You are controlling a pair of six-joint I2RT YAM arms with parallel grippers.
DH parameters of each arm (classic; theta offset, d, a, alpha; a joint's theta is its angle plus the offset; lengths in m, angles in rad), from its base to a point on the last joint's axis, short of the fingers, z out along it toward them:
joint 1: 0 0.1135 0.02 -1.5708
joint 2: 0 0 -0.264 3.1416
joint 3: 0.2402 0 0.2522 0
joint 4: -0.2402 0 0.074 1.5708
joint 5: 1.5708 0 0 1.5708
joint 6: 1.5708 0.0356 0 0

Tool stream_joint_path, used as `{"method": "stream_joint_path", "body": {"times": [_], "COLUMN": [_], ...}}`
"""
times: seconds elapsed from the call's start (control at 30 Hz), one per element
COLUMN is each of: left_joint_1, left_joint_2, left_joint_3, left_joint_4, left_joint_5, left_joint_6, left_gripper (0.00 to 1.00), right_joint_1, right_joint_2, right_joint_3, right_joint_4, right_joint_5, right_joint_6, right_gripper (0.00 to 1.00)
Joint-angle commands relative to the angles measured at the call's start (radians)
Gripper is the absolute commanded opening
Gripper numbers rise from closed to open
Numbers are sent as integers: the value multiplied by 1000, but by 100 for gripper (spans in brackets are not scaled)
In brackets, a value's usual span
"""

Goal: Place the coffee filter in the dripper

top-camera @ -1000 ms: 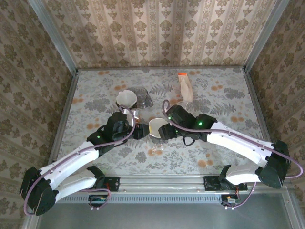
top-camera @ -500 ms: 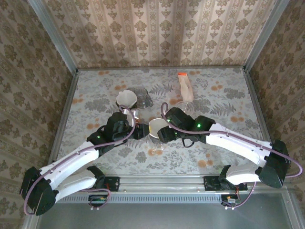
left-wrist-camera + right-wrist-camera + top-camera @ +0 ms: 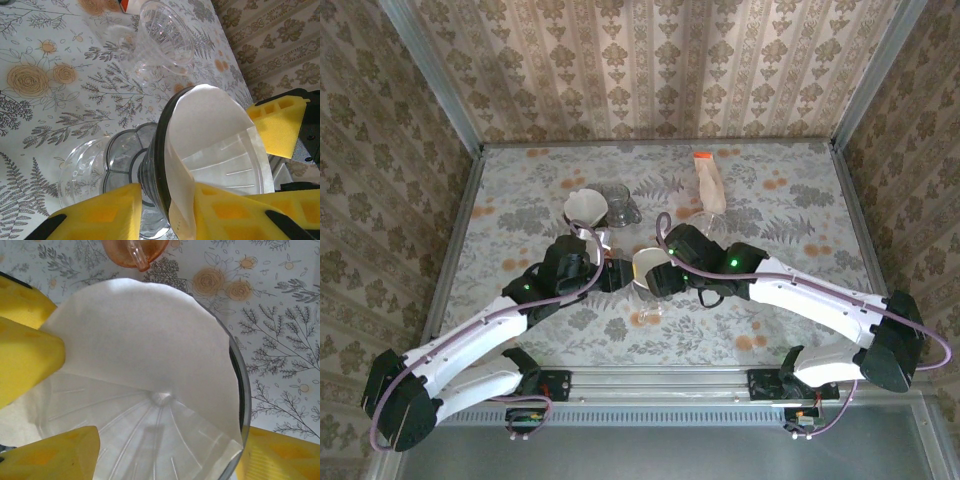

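Filter (image 3: pixel 145 335) lying in dripper (image 3: pixel 150 440) at mid-bench (image 3: pixel 790 200), one side folded inward, left hand (image 3: pixel 167 197) pinching dripper's rim, right hand (image 3: pixel 75 395) spread, fingers astride filter's edge at rim.

We count two claws, the left claw (image 3: pixel 618 274) and the right claw (image 3: pixel 663 277). We count two white paper cones: one filter (image 3: pixel 145 335) sitting in a dripper (image 3: pixel 150 440), and one white cone (image 3: pixel 585 207) farther back. We count two clear drippers; the second dripper (image 3: pixel 166 32) stands alone. There is one clear saucer (image 3: pixel 85 170), one orange-capped container (image 3: pixel 708 183) and one counter (image 3: pixel 790 190).
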Motion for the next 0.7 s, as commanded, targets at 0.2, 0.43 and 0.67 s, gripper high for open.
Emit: {"method": "stream_joint_path", "body": {"times": [0.2,0.43,0.67], "left_joint_1": [-7,-7,-4], "left_joint_2": [8,11,11], "left_joint_3": [-13,-12,-10], "left_joint_4": [27,28,24], "left_joint_5": [-7,-5,-9], "left_joint_6": [-11,-13,-15], "left_gripper": [32,32,32], "right_joint_1": [13,14,4], "right_joint_2": [47,29,-53], "right_joint_3": [41,44,49], "right_joint_4": [21,6,4], "right_joint_5": [-59,-10,104], "right_joint_6": [16,14,14], "right_gripper": [71,71,72]}}
